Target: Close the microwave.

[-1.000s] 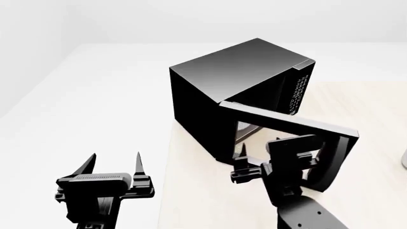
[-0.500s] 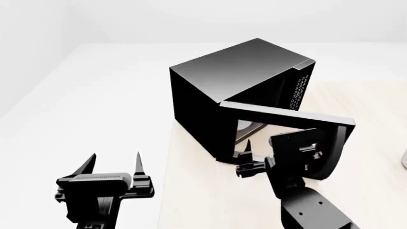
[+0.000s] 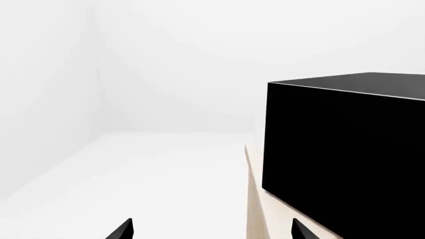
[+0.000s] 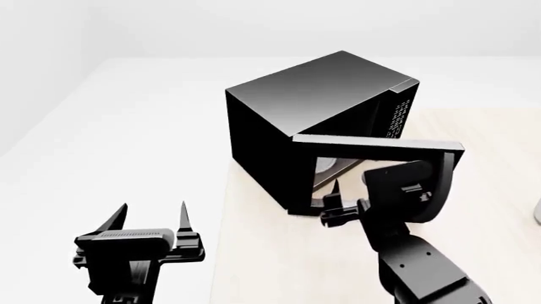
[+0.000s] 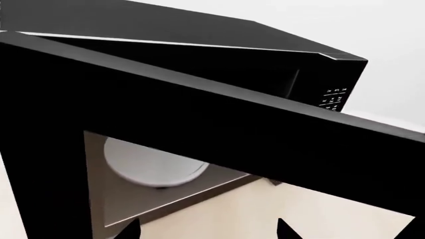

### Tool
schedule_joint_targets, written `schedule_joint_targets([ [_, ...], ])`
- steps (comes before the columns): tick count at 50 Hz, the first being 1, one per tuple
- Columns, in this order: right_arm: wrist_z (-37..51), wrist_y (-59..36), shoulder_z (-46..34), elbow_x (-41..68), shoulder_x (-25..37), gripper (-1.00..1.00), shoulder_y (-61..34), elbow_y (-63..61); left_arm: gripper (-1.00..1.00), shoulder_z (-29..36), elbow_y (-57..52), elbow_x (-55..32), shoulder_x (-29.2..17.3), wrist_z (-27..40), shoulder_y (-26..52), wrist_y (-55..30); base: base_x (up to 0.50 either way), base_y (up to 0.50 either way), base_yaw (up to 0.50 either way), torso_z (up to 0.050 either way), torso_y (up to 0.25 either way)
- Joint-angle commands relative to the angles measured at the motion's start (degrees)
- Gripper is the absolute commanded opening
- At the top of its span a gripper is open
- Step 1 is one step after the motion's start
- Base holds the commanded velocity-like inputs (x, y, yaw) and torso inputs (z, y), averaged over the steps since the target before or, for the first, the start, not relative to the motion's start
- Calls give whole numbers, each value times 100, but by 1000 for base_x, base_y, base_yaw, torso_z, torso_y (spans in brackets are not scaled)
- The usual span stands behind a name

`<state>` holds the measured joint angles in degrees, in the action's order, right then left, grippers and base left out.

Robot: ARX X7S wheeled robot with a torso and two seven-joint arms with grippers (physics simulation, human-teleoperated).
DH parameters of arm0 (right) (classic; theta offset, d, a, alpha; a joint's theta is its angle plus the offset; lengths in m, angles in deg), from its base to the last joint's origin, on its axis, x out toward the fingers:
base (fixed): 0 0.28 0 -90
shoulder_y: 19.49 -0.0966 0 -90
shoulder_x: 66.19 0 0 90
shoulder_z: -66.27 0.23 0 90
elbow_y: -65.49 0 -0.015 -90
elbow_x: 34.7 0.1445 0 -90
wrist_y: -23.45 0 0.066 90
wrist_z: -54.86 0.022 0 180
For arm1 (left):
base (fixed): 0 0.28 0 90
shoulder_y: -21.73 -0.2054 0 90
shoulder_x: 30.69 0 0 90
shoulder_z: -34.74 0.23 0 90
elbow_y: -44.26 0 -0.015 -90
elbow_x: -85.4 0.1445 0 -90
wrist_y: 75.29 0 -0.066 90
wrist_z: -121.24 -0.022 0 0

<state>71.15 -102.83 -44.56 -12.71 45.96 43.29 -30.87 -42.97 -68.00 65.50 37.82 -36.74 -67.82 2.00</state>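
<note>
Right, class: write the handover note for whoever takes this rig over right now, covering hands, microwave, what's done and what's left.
Left hand: open, idle, off the table's left edge, holding nothing.
Right hand: open, empty, against the outer face of the door.
Microwave: on the table, door still ajar, white plate visible inside through the window.
Done: door has swung partway in over the last second.
Left: keep pushing with the right hand until the door shuts flush.

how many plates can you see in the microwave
1. A white round plate lies on the microwave floor, seen through the window of the half-open door. The door frame may hide others.
</note>
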Motion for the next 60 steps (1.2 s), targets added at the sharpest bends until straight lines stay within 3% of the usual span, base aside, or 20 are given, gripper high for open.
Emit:
schedule_joint_targets([
  [1,-171,62,-37,-118,62,100,-258,402,100,7,-1,-14,-13,19,-2,-2,0,0,0,0,0],
  [60,-1678,845,-95,180,143,100,-1313,2312,100,96,45,-28,-63,88,42,14,0,0,0,0,0],
])
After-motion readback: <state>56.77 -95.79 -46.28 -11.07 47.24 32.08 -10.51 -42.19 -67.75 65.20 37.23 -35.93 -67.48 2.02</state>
